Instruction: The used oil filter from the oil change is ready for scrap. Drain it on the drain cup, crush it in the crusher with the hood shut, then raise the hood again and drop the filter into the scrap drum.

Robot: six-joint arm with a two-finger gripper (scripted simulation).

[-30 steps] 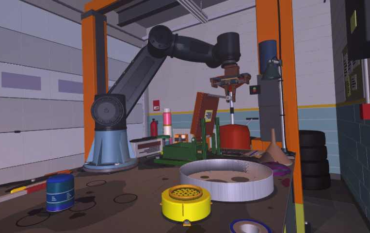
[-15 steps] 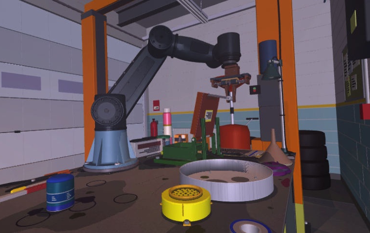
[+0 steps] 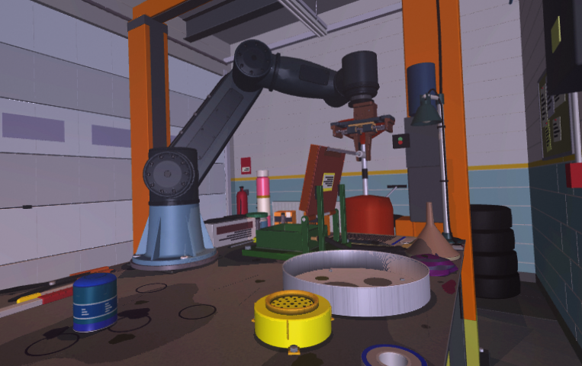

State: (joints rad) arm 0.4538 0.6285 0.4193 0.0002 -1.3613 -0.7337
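Observation:
The blue oil filter [image 3: 94, 302] stands upright on the stained bench at the front left, far from the arm. The yellow drain cup [image 3: 292, 319] with its perforated top sits at the front centre, and the wide grey scrap drum [image 3: 356, 281] is just behind it. The green crusher [image 3: 293, 238] stands further back, its rust-coloured hood [image 3: 322, 180] raised and tilted. The hood's handle [image 3: 358, 153] is held by my gripper [image 3: 362, 149], which is closed on it above the crusher's right side.
A red container [image 3: 369, 214] stands behind the crusher, with a tan funnel [image 3: 431, 234] and purple rings to its right. Tools lie along the bench's left edge. An orange gantry post [image 3: 439, 136] rises at the bench's right edge beside stacked tyres [image 3: 493, 251].

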